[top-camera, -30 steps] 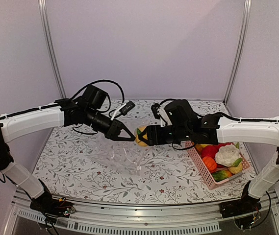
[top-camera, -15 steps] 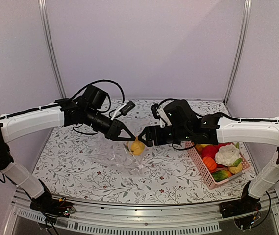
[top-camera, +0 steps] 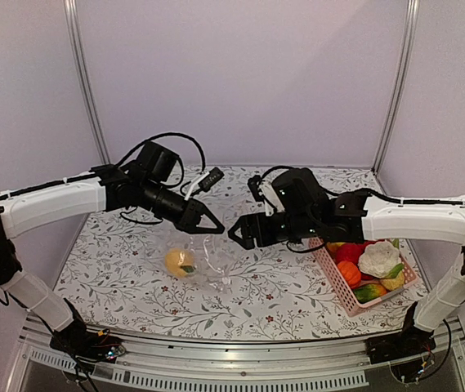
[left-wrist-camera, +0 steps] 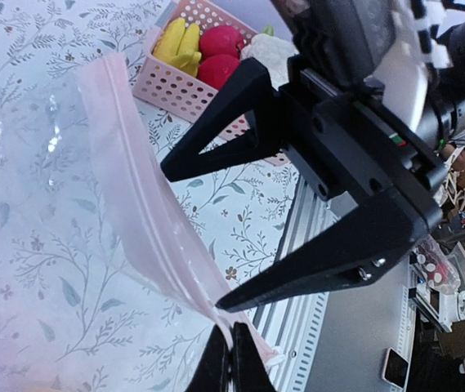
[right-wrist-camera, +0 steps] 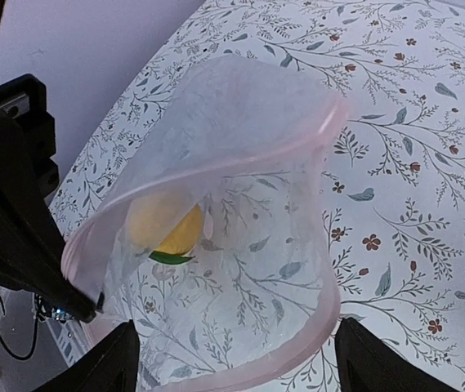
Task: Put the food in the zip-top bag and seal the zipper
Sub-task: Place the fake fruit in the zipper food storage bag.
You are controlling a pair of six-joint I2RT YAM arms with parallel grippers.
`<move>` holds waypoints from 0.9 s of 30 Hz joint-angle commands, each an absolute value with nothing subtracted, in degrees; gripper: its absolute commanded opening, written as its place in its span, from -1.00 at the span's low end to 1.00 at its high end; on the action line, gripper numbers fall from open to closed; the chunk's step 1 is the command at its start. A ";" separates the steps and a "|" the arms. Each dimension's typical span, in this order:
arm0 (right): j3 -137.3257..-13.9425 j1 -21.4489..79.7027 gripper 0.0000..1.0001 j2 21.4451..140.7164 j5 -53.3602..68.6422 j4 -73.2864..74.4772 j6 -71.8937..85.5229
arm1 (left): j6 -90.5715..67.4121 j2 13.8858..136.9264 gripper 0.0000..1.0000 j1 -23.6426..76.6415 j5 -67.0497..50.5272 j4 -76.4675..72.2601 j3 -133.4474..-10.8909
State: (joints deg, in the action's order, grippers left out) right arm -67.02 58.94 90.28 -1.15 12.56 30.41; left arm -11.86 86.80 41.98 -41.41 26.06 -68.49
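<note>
On the flowered table [top-camera: 118,278] the zip-top bag [right-wrist-camera: 240,163] is held open, its pink zipper [left-wrist-camera: 134,204] pinched at one end by the clamped left gripper [left-wrist-camera: 232,355]. At the right, the pink basket [top-camera: 336,286] is filled with other food [top-camera: 377,260]. The right gripper [left-wrist-camera: 193,238] is spread apart and empty, facing the bag's mouth. One yellow-orange fruit [right-wrist-camera: 163,224] is seen inside the bag

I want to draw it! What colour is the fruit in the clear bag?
Yellow-orange fruit with a green bit; best in the right wrist view.
</note>
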 commanded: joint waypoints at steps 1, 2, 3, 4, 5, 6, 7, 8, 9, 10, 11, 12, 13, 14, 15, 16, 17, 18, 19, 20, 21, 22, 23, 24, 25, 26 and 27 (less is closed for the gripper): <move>-67.93 60.19 0.66 86.51 1.66 13.59 27.77 | -13.45 85.04 -1.00 41.15 -37.40 24.76 -67.45; -67.67 60.31 0.67 85.37 1.82 13.67 27.47 | -13.92 84.61 -1.00 40.81 -36.90 24.08 -67.04; -67.29 60.42 0.67 84.30 1.92 13.77 27.08 | -14.39 83.99 -1.00 40.40 -36.49 23.25 -66.60; -66.79 60.42 0.67 83.50 2.00 13.77 26.81 | -14.77 83.49 -1.00 40.01 -36.03 22.62 -66.13; -66.20 60.46 0.68 81.82 1.95 13.78 26.48 | -15.01 83.05 -1.00 39.65 -35.57 22.31 -65.90; -65.64 60.44 0.68 80.77 1.71 13.83 26.17 | -15.10 82.53 -1.00 39.38 -35.05 22.06 -65.65; -65.05 60.40 0.69 79.23 1.13 14.14 25.99 | -15.07 82.06 -1.00 39.11 -34.61 21.80 -65.46; -64.35 60.46 0.71 77.27 0.47 14.57 25.77 | -14.99 81.70 -1.00 38.96 -34.21 21.67 -65.26; -64.11 60.43 0.72 76.05 -1.44 15.39 25.65 | -14.97 81.44 -1.00 38.82 -33.93 21.59 -65.15; -64.01 60.43 0.74 74.61 -3.26 17.25 25.58 | -14.87 81.25 -1.00 38.72 -33.71 21.59 -65.05; -64.11 60.42 0.77 73.56 -5.94 19.47 25.58 | -14.73 81.17 -1.00 38.68 -33.52 21.67 -65.06; -64.43 60.42 0.78 72.09 -9.10 21.99 25.63 | -14.72 81.22 -1.00 38.60 -33.36 21.75 -65.04; -64.75 60.31 0.79 71.15 -12.45 24.97 25.87 | -14.70 81.32 -1.00 38.59 -33.31 21.75 -65.04; -65.11 60.14 0.79 70.72 -15.74 27.97 26.04 | -14.73 81.40 -1.00 38.60 -33.39 21.80 -65.12; -65.29 59.76 0.79 70.15 -18.29 30.93 26.38 | -14.78 81.50 -1.00 38.59 -33.54 21.78 -65.13; -65.22 59.03 0.79 69.92 -20.35 33.40 26.77 | -14.83 81.54 -1.00 38.58 -33.64 21.75 -65.13; -65.00 57.93 0.79 69.54 -21.60 35.57 27.49 | -14.85 81.68 -1.00 38.58 -33.72 21.75 -65.13; -64.50 56.75 0.79 69.33 -22.37 37.47 28.67 | -14.88 81.72 -1.00 38.58 -33.75 21.71 -65.08; -63.95 55.50 0.78 68.86 -22.81 38.98 29.36 | -14.90 81.74 -1.00 38.58 -33.77 21.76 -65.04; -63.18 54.37 0.77 68.34 -23.23 40.24 30.14 | -14.90 81.74 -1.00 38.58 -33.83 21.79 -65.08; -62.39 52.94 0.77 67.97 -23.56 41.14 30.67 | -14.87 81.78 -1.00 38.58 -33.84 21.76 -65.04; -61.63 51.58 0.76 67.19 -23.68 42.03 31.46 | -14.90 81.74 -1.00 38.58 -33.84 21.76 -65.04; -60.75 50.05 0.76 66.74 -23.60 42.66 31.79 | -14.86 81.74 -1.00 38.61 -33.89 21.74 -65.04; -59.93 48.16 0.75 66.15 -23.20 42.97 32.17 | -14.85 81.74 -1.00 38.59 -33.92 21.78 -65.04; -59.12 46.16 0.74 65.78 -22.37 43.26 32.49 | -14.90 81.69 -1.00 38.58 -33.93 21.79 -65.04; -58.31 42.99 0.71 65.47 -20.93 43.40 32.62 | -14.87 81.66 -1.00 38.58 -33.93 21.80 -65.04; -57.54 40.83 0.68 65.33 -19.56 43.46 32.69 | -14.86 81.65 -1.00 38.63 -33.96 21.80 -65.04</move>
State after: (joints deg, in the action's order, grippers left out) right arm -60.18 47.68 67.57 -20.12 38.72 30.55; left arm -14.81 82.00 39.22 -34.00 22.65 -65.71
